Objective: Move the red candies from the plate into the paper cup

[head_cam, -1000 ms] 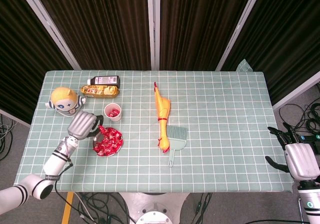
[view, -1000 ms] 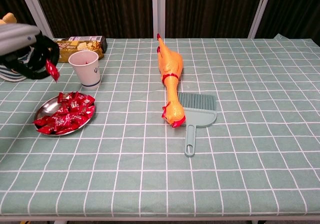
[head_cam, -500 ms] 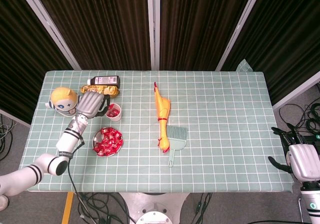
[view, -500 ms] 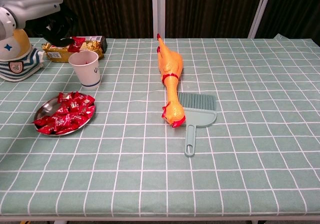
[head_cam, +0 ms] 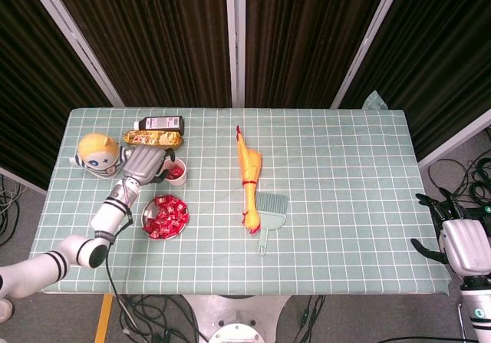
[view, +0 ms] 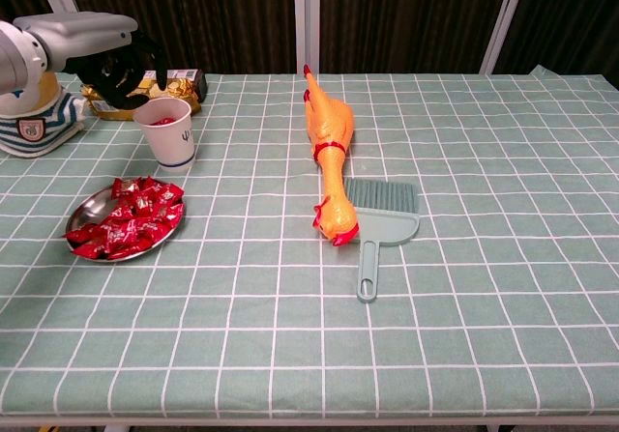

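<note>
A white paper cup (head_cam: 176,172) (view: 166,137) stands left of centre with red candy showing inside it. In front of it, a metal plate (view: 85,203) (head_cam: 145,207) carries a heap of red candies (view: 126,219) (head_cam: 166,216). My left hand (head_cam: 146,163) (view: 116,57) hovers at the cup's left rim, fingers apart over the opening, and I see no candy between them. Off the table's right edge, my right hand (head_cam: 460,239) hangs with its fingers spread and nothing in it; the chest view does not show it.
A yellow rubber chicken (head_cam: 249,182) (view: 327,142) lies mid-table with a teal dustpan brush (head_cam: 270,209) (view: 382,210) at its head. A doll (head_cam: 98,153) (view: 34,113), a dark bottle (head_cam: 159,123) and a snack bag (head_cam: 153,137) crowd the back left behind the cup.
My left hand carried a red candy from the plate up to the cup; the candy no longer shows in its fingers. The right hand barely moved.
</note>
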Robot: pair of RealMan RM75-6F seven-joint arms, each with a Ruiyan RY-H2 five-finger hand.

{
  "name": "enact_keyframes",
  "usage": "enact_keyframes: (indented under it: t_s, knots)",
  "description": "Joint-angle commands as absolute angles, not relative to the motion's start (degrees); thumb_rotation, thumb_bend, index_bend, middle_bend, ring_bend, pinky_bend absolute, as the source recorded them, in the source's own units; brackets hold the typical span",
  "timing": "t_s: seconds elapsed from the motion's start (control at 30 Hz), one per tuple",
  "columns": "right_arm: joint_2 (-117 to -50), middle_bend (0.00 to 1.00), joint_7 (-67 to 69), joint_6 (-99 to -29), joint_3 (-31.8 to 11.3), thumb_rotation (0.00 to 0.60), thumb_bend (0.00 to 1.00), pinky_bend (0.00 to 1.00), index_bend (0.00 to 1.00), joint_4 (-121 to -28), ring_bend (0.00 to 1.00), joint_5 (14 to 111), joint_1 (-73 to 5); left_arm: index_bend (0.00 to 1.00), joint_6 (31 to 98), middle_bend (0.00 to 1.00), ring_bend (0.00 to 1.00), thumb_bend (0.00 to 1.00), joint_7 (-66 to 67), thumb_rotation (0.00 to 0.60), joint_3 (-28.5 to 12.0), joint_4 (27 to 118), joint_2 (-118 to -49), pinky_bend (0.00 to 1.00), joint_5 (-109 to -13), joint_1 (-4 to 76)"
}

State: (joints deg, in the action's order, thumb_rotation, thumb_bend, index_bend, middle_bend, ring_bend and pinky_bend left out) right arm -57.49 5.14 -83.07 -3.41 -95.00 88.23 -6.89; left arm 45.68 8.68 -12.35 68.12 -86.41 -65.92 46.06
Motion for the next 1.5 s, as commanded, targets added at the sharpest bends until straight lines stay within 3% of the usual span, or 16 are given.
enact_keyframes:
  t_s: [0.03, 0.23, 0.5, 0.67, 0.87, 1.5]
  knots:
    - [-57.4, 0.27, 5.2, -83.2, -3.4, 0.6, 0.1, 0.26, 0.17, -95.0, 0.06, 88.3, -6.8, 0.29, 46.8, 0.8, 0.7, 0.41, 8.7, 0.6, -12.2, 69.9, -85.4, 0.95, -65.5, 45.4]
    - [-57.3, 0.27, 5.5, -83.4, -3.5, 0.6, 0.1, 0.26, 0.17, -94.9, 0.06, 88.6, -6.9, 0.27, 54.5, 0.8, 0.7, 0.4, 6.0, 0.6, -11.0, 75.3, -81.8, 0.95, -68.5, 40.5]
    - [-57.5, 0.27, 5.9, -83.7, -3.2, 0.6, 0.1, 0.27, 0.17, -94.6, 0.06, 89.5, -6.9, 0.42, 62.5, 0.8, 0.7, 0.34, 2.4, 0.6, -3.0, 77.3, -78.7, 0.95, -79.2, 33.7]
    - [-57.5, 0.27, 5.7, -84.1, -3.1, 0.6, 0.1, 0.27, 0.17, -94.9, 0.06, 89.8, -6.7, 0.43, 63.5, 0.8, 0.7, 0.31, 4.2, 0.6, 1.4, 78.4, -78.4, 0.95, -83.3, 31.5]
    - [-57.4, 0.27, 5.2, -84.1, -3.0, 0.6, 0.1, 0.27, 0.17, -95.4, 0.06, 90.0, -6.8, 0.43, 62.2, 0.8, 0.7, 0.3, 5.1, 0.6, 3.7, 78.6, -79.8, 0.95, -85.4, 30.7]
    - [-57.4, 0.27, 4.9, -83.6, -3.2, 0.6, 0.1, 0.28, 0.17, -95.5, 0.06, 89.2, -7.0, 0.47, 55.9, 0.81, 0.7, 0.29, 7.9, 0.6, 2.4, 76.4, -85.1, 0.95, -83.7, 32.5]
